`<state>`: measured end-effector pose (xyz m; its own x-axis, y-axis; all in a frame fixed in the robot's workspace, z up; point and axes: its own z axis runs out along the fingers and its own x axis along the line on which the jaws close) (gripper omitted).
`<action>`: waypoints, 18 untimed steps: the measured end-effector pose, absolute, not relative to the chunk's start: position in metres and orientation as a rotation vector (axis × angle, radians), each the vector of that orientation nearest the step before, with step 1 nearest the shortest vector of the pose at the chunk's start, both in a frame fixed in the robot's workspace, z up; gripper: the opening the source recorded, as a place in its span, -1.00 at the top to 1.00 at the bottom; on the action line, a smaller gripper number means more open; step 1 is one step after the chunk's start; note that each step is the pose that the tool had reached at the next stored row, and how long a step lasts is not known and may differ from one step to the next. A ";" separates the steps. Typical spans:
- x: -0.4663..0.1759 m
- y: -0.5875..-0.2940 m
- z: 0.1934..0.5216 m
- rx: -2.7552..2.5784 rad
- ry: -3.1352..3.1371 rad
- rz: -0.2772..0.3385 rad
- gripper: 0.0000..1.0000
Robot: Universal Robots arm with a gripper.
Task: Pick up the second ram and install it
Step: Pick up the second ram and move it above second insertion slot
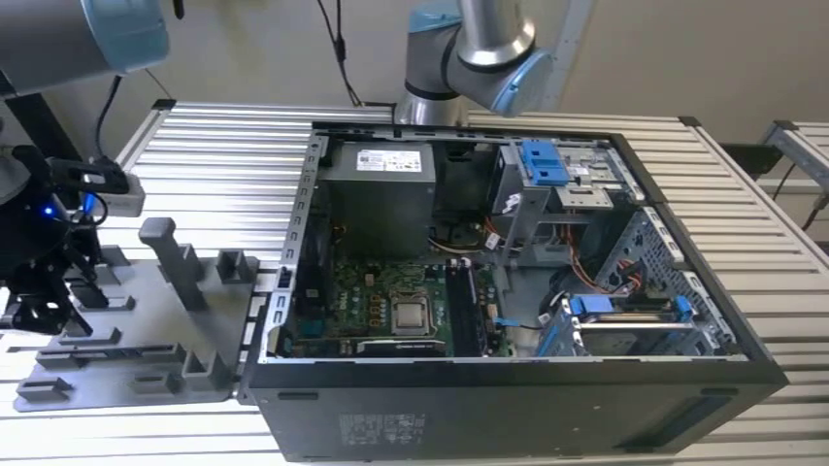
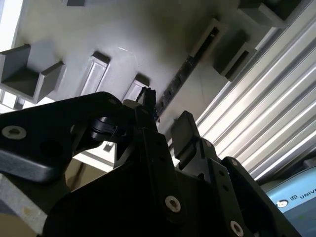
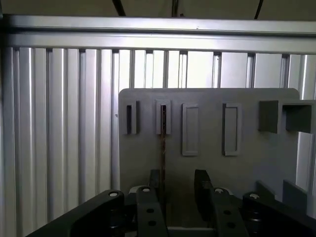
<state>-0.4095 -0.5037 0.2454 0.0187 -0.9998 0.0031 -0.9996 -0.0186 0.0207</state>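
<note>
The second ram (image 3: 163, 143) stands on edge in a slot of the grey fixture plate (image 3: 207, 168), a thin dark strip in the first wrist view. In the second wrist view the ram (image 2: 173, 89) runs as a dark stick with chips toward a grey slot block. My gripper (image 3: 177, 178) is open and low over the plate, its two black fingers either side of the ram. One finger (image 3: 155, 180) is lined up close beside the stick; the other stands clearly apart. In the exterior view the gripper (image 1: 58, 309) hangs over the fixture plate (image 1: 143, 335) at the exterior view's left.
An open computer case (image 1: 518, 388) lies right of the plate, with its motherboard (image 1: 388, 306), processor socket and dark memory slots (image 1: 460, 306) showing. Grey posts and blocks (image 1: 175, 262) stick up from the plate near the gripper. A slatted aluminium table (image 1: 220, 136) carries everything.
</note>
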 end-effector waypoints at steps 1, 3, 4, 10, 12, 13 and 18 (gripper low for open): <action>-0.410 -0.504 0.244 2.232 -2.187 -0.019 0.16; -0.410 -0.504 0.241 2.236 -2.183 -0.018 0.16; -0.410 -0.504 0.239 2.238 -2.181 -0.018 0.16; -0.412 -0.504 0.230 2.256 -2.166 -0.013 0.16; -0.412 -0.504 0.227 2.262 -2.162 -0.011 0.16; -0.412 -0.504 0.226 2.266 -2.159 -0.010 0.16; -0.415 -0.506 0.219 2.277 -2.151 -0.006 0.16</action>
